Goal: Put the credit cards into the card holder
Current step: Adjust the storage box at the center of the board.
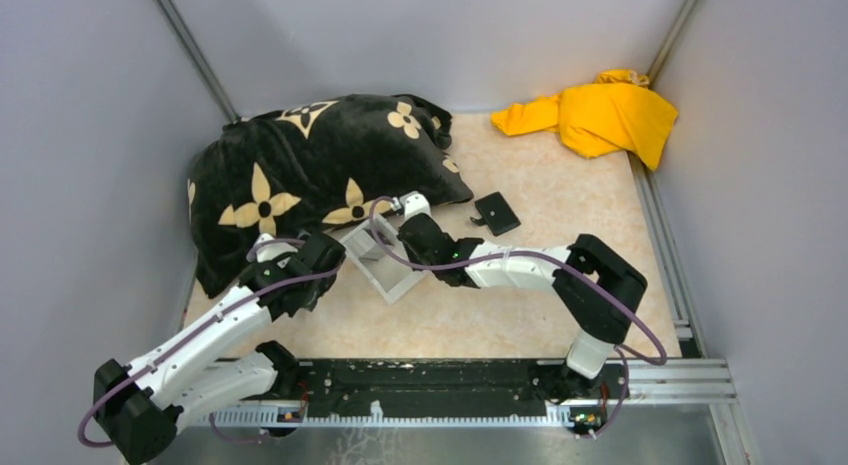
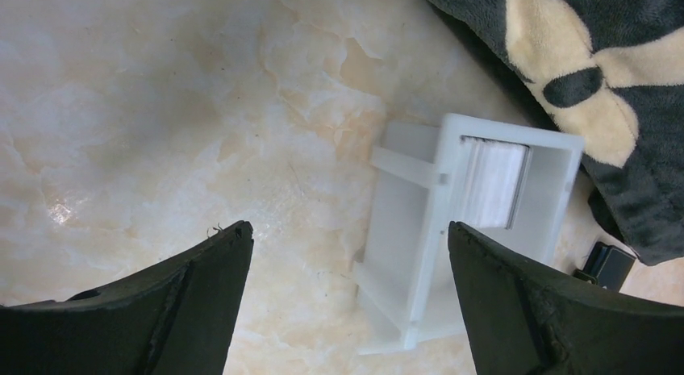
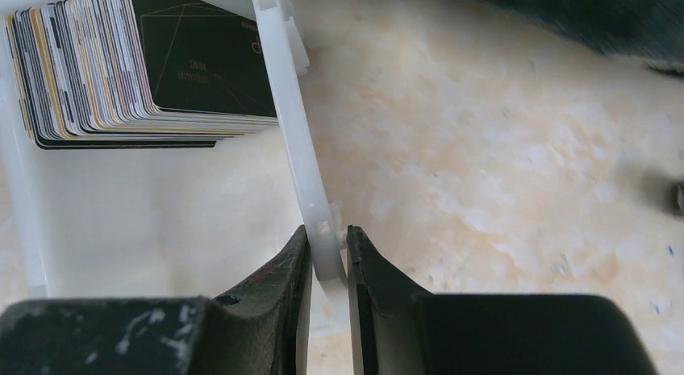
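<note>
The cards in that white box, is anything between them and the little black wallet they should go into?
Yes. The credit cards stand inside the white box, whose side wall the right gripper pinches. That wall and the gripper itself lie between them and the card holder.

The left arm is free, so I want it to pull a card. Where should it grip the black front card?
Probably by its upper edge, from above: the black front card stands on edge against the stack, its face toward the white tray's pinched wall, leaving room for one of the left gripper's open jaws. The right gripper pinches the tray wall.
</note>
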You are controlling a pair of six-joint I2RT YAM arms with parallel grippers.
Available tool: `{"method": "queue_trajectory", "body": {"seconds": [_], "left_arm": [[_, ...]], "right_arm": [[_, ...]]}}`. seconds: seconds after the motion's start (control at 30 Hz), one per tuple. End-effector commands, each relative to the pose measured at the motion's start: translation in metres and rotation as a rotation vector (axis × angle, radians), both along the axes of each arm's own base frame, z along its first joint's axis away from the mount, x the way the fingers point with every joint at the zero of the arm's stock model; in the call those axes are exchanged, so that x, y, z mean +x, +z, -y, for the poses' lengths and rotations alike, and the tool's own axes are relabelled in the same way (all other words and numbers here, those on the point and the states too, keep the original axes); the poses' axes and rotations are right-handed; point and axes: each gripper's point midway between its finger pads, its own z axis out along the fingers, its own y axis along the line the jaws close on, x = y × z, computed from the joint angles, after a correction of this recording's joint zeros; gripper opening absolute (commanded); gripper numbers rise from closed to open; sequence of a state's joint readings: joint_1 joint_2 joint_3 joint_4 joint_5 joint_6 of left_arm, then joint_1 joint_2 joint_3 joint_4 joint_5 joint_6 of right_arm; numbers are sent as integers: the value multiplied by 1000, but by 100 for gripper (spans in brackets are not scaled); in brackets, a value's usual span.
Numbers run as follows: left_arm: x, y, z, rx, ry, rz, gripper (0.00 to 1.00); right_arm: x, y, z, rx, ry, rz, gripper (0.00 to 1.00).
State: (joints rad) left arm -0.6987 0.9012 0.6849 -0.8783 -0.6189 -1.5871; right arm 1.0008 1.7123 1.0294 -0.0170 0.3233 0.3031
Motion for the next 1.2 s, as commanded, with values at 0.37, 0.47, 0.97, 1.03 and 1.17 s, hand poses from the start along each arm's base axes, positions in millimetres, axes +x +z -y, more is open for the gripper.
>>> {"method": "queue_trajectory", "body": {"seconds": [0.37, 0.47, 0.97, 1.03, 1.17], "left_arm": [[16, -22, 13, 100, -89, -11, 95], [16, -27, 13, 115, -91, -18, 95], [19, -24, 1, 148, -53, 32, 95], [22, -20, 0, 147, -39, 56, 94], [30, -11, 1, 128, -45, 133, 99]], "right_arm": [[-7, 27, 13, 192, -282, 1, 1], [-14, 25, 7, 177, -267, -8, 19], [-8, 120, 19, 145, -171, 265, 69], [3, 149, 25, 209, -221, 373, 74], [-1, 171, 18, 318, -114, 476, 99]]}}
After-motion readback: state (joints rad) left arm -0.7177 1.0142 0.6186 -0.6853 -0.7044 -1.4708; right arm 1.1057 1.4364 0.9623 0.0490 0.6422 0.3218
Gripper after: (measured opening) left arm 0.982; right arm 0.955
